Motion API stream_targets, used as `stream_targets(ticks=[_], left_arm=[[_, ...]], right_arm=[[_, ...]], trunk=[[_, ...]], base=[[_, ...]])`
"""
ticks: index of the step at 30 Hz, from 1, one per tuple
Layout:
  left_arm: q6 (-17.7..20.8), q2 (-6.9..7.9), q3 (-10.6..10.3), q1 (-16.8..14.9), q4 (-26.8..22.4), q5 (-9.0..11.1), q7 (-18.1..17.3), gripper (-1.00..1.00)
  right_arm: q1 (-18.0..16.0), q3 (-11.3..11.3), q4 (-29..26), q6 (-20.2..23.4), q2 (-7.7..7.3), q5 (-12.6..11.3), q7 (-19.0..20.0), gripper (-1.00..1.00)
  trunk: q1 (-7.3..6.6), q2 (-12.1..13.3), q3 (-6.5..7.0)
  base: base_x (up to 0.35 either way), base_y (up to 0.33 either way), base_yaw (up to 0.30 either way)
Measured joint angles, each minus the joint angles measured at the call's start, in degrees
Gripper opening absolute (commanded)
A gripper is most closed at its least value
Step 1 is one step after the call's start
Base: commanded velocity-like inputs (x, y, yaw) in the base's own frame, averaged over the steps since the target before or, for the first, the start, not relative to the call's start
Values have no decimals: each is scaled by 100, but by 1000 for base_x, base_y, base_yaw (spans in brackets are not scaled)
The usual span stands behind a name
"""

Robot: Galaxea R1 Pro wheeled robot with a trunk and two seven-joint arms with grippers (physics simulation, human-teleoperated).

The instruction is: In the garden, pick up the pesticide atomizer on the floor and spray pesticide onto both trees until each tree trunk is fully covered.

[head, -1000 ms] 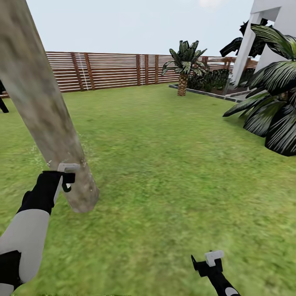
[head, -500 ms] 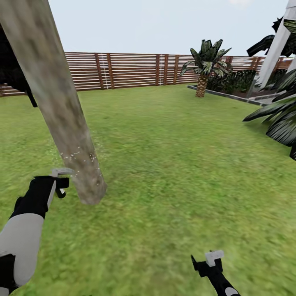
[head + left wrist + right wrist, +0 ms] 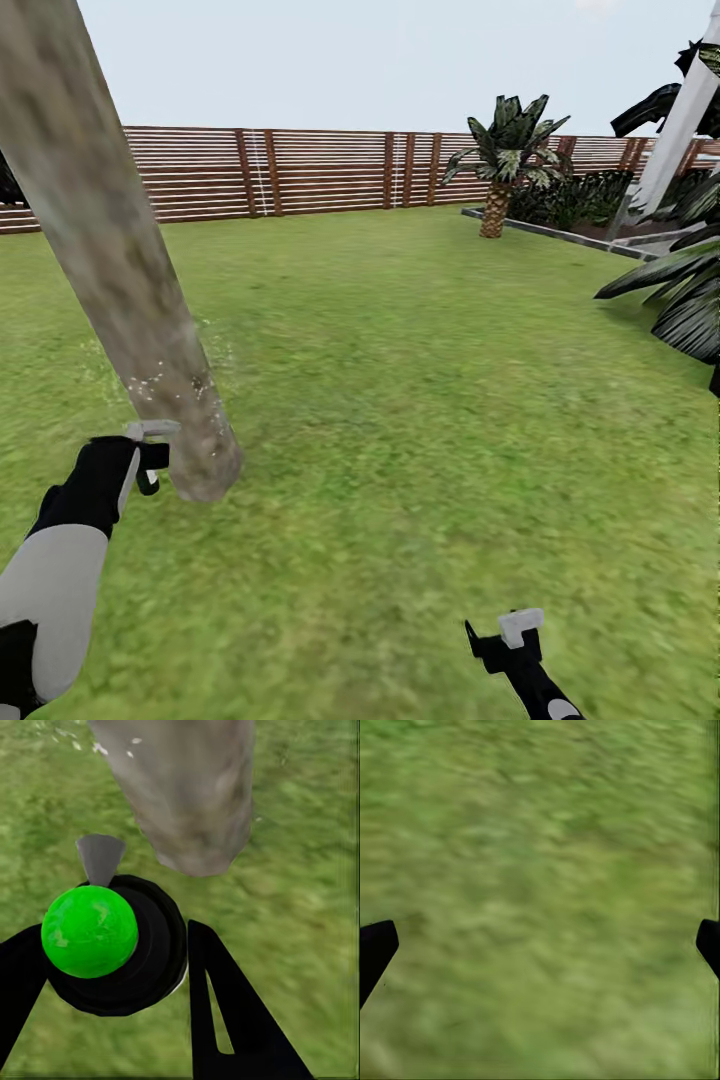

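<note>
One tree trunk (image 3: 110, 250), thick and mottled grey-brown, leans across the left of the head view and meets the grass floor (image 3: 400, 400) at its base. My left gripper (image 3: 142, 462) is shut on the pesticide atomizer (image 3: 150, 432), just left of the trunk's base. In the left wrist view the atomizer (image 3: 90, 931) has a bright green top on a black body between my left gripper's (image 3: 112, 982) fingers. Its grey nozzle (image 3: 100, 859) points at the trunk (image 3: 187, 795). White specks dot the bark near the nozzle. My right gripper (image 3: 503, 640) hangs open over grass, as the right wrist view (image 3: 540, 945) confirms.
A brown slatted fence (image 3: 320, 170) closes off the back of the lawn. A small scaly palm (image 3: 497, 160) stands at the back right by a paved edge. Dark broad-leaved plants (image 3: 680, 300) and a white building corner (image 3: 680, 120) are on the right.
The head view has panned, so the fence and palm sit further right. My left gripper with the atomizer sits slightly lower by the trunk base, and more white specks show on the bark.
</note>
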Motion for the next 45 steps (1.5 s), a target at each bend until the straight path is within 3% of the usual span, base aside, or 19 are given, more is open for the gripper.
stream_targets(ticks=[3, 6, 8, 11, 14, 16, 19, 21, 24, 27, 29, 32, 33, 35, 40, 45], left_arm=[[1, 25, 22, 1, 4, -28, 3, -100], [1, 243, 59, 8, 4, -55, 4, -100], [10, 303, 58, 11, 4, -24, 8, -100], [6, 223, 48, 12, 50, 35, 10, -100], [-7, 8, 51, 19, 135, 27, 11, -100], [-14, 109, 130, 19, 178, -75, 12, -100], [-13, 264, 204, 35, 192, -38, 13, -100], [-13, 212, 190, 162, 193, 17, 17, -100], [-12, -29, 176, 218, 185, 58, 17, -100], [-13, -73, 201, 220, 129, -12, 27, -100], [-13, 13, 228, 223, 111, -59, 28, -100], [-20, 316, 236, 395, 110, -54, 28, -100], [-69, 323, 232, 419, 115, -15, 27, -100], [-301, 191, 220, 464, 168, 39, 38, -100], [-353, -88, 227, 470, 121, 26, 42, -100], [-355, -142, 246, 467, 96, -3, 47, -100]], right_arm=[[1, 0, 0, 0, 0, 0, 1, 100], [0, 0, 0, 0, 0, 0, 1, 100], [-1, 0, 1, 0, 0, 0, -4, 100], [-2, 0, 2, 0, 1, 0, -4, 100], [-1, 0, 2, 0, 1, 0, 0, 100], [-1, 1, 2, 0, 1, 1, 2, 100], [-1, 0, 1, 1, 1, 1, 2, 100], [0, 0, 0, 1, 0, 1, 2, 100], [2, 0, 0, 1, 0, 0, -5, 100], [0, -3, -1, 1, 0, 0, -6, 100], [0, -4, -1, 1, 0, 1, -6, 100], [0, -3, -1, 2, 1, 1, -2, 100], [0, -2, -1, 2, 0, 1, 0, 100], [-1, -1, 0, 1, 1, 1, 0, 100], [-2, 0, 1, 0, 1, 0, 0, 100], [0, -1, 1, 0, 0, 1, 2, 100]], trunk=[[0, 0, 0], [-1, 0, 0], [-1, 0, 0], [-1, 0, 0], [-1, 0, 0], [-2, 0, 0], [-3, 0, 0], [-3, 0, 0], [-3, 0, 0], [-3, 0, 0], [-3, 0, 0], [-2, 0, 0], [-1, 0, 0], [1, 0, 0], [0, 0, 0], [-2, 0, 0]], base=[[0, -274, 0], [44, -274, 12], [111, -274, 171], [128, -274, 262], [131, -274, 276], [224, -202, 277], [276, -148, 166], [285, -138, 25], [286, -138, 4], [296, -117, 0], [312, -28, 0], [169, -4, 2], [-27, -111, 159], [-57, -221, 248], [23, -266, 273], [181, -234, 173]])
